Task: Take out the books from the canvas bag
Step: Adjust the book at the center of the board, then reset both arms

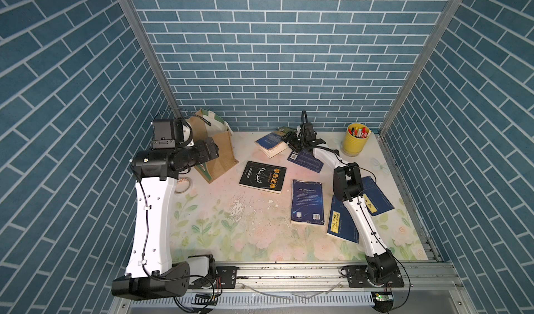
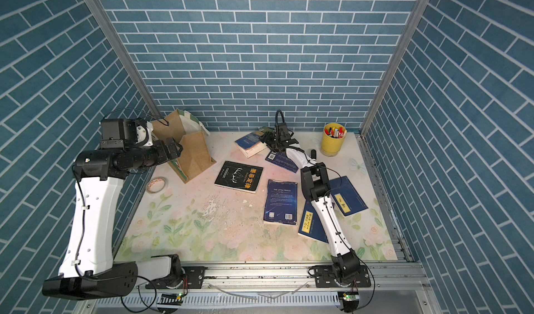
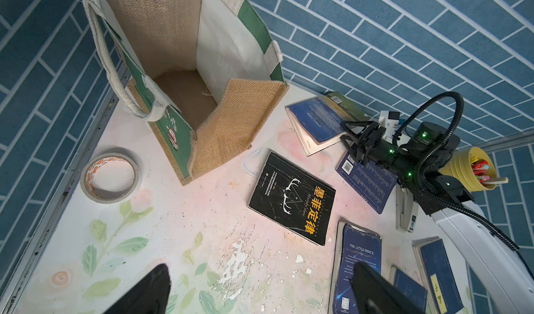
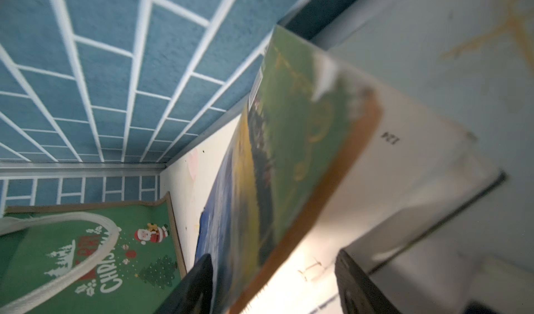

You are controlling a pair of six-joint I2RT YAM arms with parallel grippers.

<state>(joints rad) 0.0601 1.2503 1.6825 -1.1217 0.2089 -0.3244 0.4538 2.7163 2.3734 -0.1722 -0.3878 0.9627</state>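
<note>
Canvas bag stood upright and empty at the left rear of the surface. All six books lay outside it, so the task looked essentially complete. Left tool gaped, empty. Right tool straddled the olive-spined book; whether it gripped could not be told.

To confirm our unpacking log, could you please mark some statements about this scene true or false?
The bag is empty. True.
The black book lies inside the bag. False: it lies flat on the table.
The left jaws hold the tape roll. False: they are open and empty; the roll lies on the table near the bag.
A blue book sits between the right jaws. True.
The yellow cup is empty. False: it holds pens.
</note>
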